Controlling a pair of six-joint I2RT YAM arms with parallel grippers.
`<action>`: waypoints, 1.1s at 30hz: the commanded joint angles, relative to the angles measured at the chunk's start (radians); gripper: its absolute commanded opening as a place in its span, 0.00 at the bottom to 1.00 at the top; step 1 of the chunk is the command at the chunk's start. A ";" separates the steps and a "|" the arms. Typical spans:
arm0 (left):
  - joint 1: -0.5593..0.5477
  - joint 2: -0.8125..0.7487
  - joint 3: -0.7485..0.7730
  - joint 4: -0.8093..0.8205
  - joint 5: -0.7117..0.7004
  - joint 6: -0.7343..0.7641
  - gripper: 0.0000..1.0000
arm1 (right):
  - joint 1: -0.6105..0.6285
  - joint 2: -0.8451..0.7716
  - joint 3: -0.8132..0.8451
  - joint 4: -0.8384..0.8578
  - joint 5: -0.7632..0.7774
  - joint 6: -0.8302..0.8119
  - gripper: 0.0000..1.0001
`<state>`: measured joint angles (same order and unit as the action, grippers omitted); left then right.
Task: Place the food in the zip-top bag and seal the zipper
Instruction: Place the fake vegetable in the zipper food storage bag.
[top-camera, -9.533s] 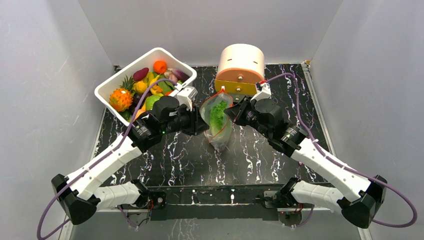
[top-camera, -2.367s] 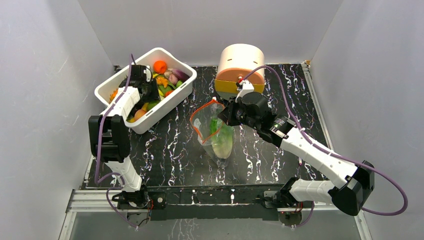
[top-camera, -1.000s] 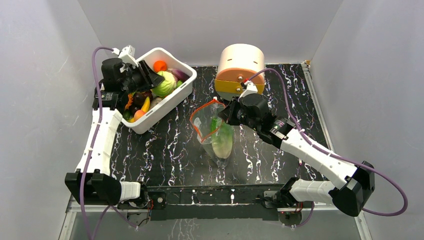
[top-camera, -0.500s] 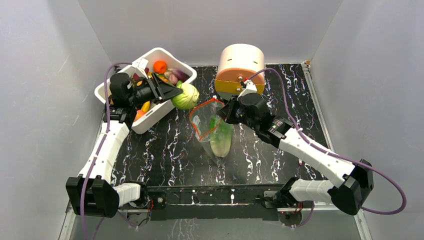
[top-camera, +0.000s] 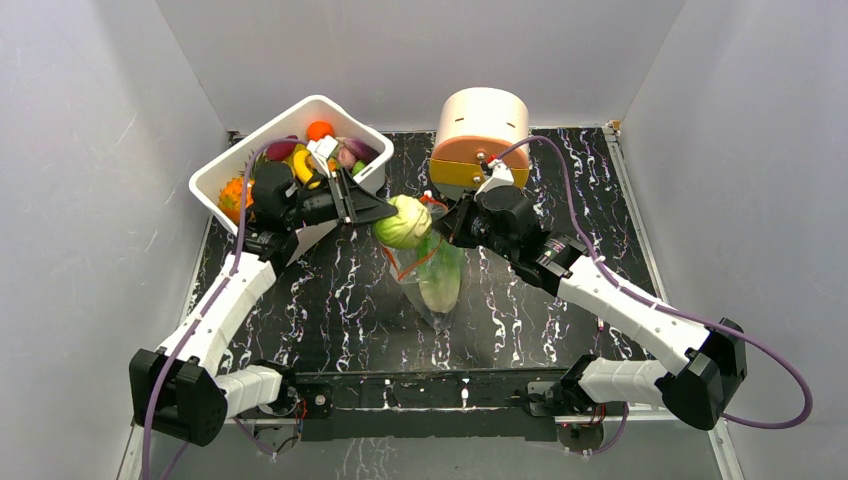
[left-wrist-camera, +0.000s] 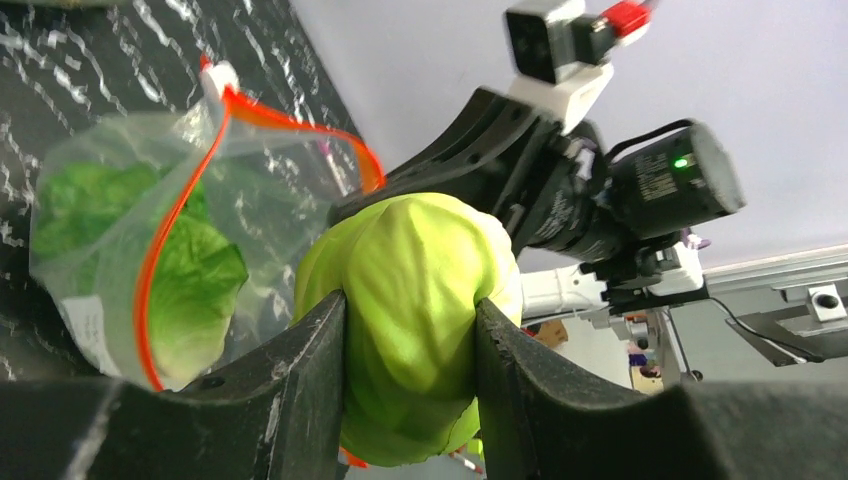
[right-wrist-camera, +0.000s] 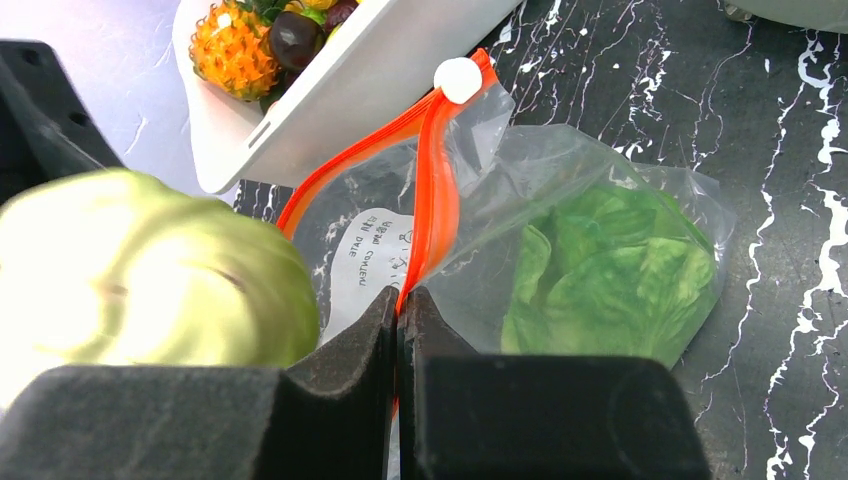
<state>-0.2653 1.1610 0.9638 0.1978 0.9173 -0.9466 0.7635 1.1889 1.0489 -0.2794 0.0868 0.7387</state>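
1. Left gripper (left-wrist-camera: 410, 305) clasps the round, pale-green cabbage (left-wrist-camera: 415, 245) at the bag's mouth.
2. Right gripper (right-wrist-camera: 398, 305) pinches the crinkly clear zip-top bag (right-wrist-camera: 560, 160) by its orange-red zipper (right-wrist-camera: 437, 190); leafy lettuce (right-wrist-camera: 600, 270) lies inside.

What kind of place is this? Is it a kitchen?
Not a kitchen, more likely a robot lab booth. Plain grey walls box in a small black table, a left arm and a right arm are bolted at its edge, and the food in the tub looks like toys.

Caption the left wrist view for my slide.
Left gripper holds the cabbage by the open bag; lettuce already inside.
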 joint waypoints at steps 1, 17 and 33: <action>-0.020 -0.023 -0.027 -0.080 -0.028 0.084 0.03 | -0.002 -0.015 0.032 0.090 0.010 -0.002 0.00; -0.085 0.043 0.074 -0.375 -0.036 0.361 0.21 | -0.002 -0.029 0.036 0.099 -0.008 0.001 0.00; -0.087 -0.013 0.237 -0.658 -0.293 0.639 0.81 | -0.002 -0.037 0.018 0.073 -0.034 -0.042 0.00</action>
<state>-0.3508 1.1816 1.1431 -0.3744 0.7403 -0.4229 0.7635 1.1839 1.0489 -0.2687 0.0677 0.7261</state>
